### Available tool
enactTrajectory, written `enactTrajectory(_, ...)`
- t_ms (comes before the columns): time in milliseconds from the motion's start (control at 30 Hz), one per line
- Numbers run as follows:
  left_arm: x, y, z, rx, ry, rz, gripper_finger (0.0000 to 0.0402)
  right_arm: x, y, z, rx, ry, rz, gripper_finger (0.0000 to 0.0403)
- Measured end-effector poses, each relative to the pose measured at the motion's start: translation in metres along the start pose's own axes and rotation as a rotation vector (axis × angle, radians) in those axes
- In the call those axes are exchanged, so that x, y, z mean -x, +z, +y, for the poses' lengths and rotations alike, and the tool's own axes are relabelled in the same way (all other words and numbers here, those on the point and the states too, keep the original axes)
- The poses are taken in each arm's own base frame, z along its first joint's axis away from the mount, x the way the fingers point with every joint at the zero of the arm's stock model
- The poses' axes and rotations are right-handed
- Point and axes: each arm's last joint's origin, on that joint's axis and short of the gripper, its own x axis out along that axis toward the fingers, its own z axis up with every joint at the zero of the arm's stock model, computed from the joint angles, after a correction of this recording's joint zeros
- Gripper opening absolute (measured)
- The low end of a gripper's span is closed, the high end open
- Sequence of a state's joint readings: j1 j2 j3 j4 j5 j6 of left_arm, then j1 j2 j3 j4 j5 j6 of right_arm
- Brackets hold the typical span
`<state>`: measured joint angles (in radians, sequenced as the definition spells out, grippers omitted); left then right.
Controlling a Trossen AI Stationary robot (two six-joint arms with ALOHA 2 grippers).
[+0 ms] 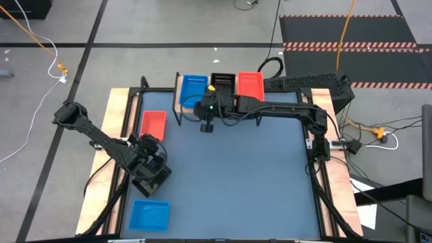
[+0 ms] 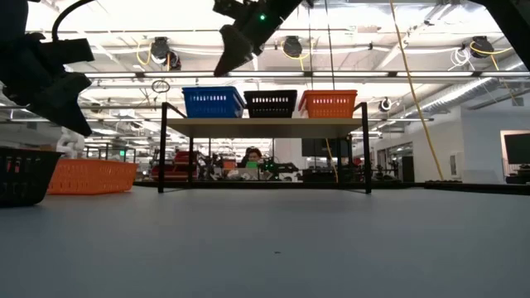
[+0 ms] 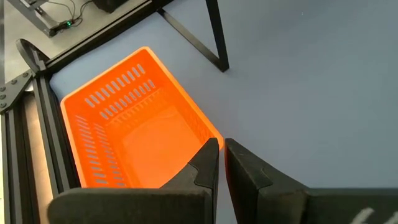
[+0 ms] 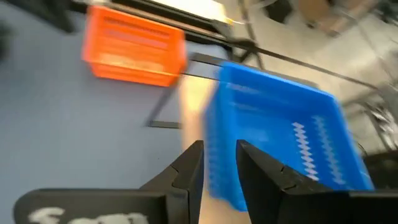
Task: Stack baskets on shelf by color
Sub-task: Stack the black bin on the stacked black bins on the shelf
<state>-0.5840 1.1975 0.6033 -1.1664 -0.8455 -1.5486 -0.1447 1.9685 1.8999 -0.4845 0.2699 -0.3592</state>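
Note:
The shelf (image 2: 265, 127) stands at the table's far edge and carries a blue basket (image 1: 194, 86), a black basket (image 1: 222, 84) and a red basket (image 1: 251, 84) side by side. On the table lie a red basket (image 1: 154, 125), a black basket (image 1: 152, 181) and a blue basket (image 1: 150, 214), all near the left edge. My left gripper (image 1: 154, 162) hangs shut and empty by the near edge of the red basket; its wrist view looks down on the red basket (image 3: 134, 124). My right gripper (image 2: 225, 62) is open and empty, raised just in front of the blue basket (image 4: 280, 143) on the shelf.
Wooden rails (image 1: 120, 115) and black frame bars run along the table's left and right sides. The shelf's thin black legs (image 2: 161, 149) stand on the tabletop. The table's middle and right part (image 1: 256, 175) is bare surface.

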Motion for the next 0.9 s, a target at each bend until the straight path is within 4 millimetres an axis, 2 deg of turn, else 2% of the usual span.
enactTrajectory(233, 0.000, 0.000, 0.000, -0.018, -0.001, 0.003, 0.0031, 0.010, 0.012, 0.035, 0.065, 0.188, -0.075, 0.0086)
enactTrajectory(333, 0.000, 0.000, 0.000, -0.018, -0.002, 0.003, 0.0031, 0.008, 0.010, 0.054, 0.072, 0.207, -0.119, 0.0086)
enactTrajectory(433, 0.000, 0.000, -0.001, -0.018, -0.007, 0.003, 0.0031, -0.001, 0.003, 0.074, 0.032, 0.253, -0.189, 0.0086)
enactTrajectory(633, 0.000, 0.000, -0.001, -0.021, -0.005, -0.003, 0.0031, -0.028, -0.026, 0.122, -0.060, 0.498, -0.519, 0.0086)
enactTrajectory(700, 0.000, 0.000, -0.001, -0.019, -0.005, -0.010, 0.0031, -0.036, -0.034, 0.134, -0.094, 0.517, -0.541, 0.0086)
enactTrajectory(900, -0.004, 0.004, 0.000, 0.001, 0.022, -0.030, 0.0031, -0.058, -0.036, 0.162, -0.157, 0.570, -0.526, 0.0086)
